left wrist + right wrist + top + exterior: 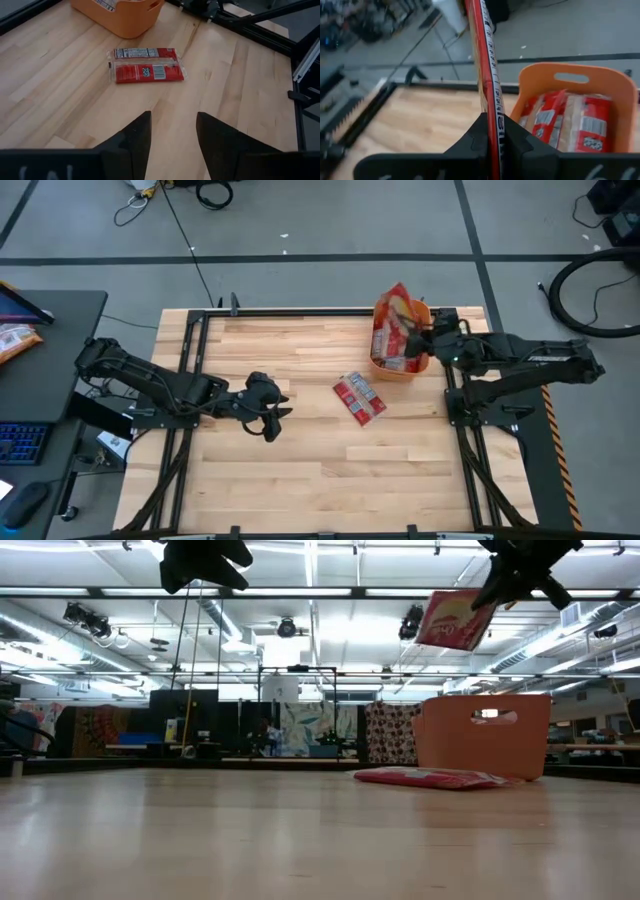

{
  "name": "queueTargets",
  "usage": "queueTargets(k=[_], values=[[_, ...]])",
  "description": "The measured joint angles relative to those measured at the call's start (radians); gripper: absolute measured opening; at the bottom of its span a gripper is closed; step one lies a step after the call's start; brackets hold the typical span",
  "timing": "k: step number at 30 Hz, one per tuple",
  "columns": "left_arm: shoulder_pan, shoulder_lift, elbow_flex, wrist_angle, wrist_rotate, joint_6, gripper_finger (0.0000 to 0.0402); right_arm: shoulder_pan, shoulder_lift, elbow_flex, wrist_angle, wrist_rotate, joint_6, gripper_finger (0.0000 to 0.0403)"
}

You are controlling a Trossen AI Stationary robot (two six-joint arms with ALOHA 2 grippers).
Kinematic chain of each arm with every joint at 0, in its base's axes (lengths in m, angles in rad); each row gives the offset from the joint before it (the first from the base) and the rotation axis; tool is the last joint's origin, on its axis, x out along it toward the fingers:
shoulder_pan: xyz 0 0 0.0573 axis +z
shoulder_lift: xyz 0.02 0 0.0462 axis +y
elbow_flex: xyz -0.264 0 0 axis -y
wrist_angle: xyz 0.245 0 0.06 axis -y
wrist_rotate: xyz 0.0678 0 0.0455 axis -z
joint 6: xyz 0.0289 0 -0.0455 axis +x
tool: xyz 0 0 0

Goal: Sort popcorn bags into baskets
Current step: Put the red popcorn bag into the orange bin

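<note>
Orange basket [404,366] sat directly beneath the right gripper [420,340], clamped on 1 popcorn bag [455,620] hanging edge-down; left gripper [270,416] waited open.

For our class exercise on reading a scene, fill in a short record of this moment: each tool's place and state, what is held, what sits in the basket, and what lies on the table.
Right tool: raised above the basket, shut on a popcorn bag
Left tool: open, empty, above bare table, facing the loose bag
Basket: orange, at the table's far right, already holds several red bags
Loose bag: one red packet lying flat on the table, near the basket
Table: pale wood
</note>
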Motion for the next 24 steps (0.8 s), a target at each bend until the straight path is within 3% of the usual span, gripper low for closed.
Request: queueTargets(k=[6, 16, 24], values=[[0.0, 0.0, 0.0, 0.0, -0.014, 0.009, 0.016, -0.082, -0.061, -0.079, 0.025, 0.019, 0.084, 0.003], [0.0, 0.0, 0.0, 0.001, -0.019, -0.003, 0.016, -0.239, -0.085, -0.3, 0.092, -0.108, 0.239, 0.0031], [0.0, 0.0, 0.0, 0.003, -0.016, -0.004, 0.016, -0.331, -0.085, -0.356, 0.106, -0.143, 0.257, 0.0049]])
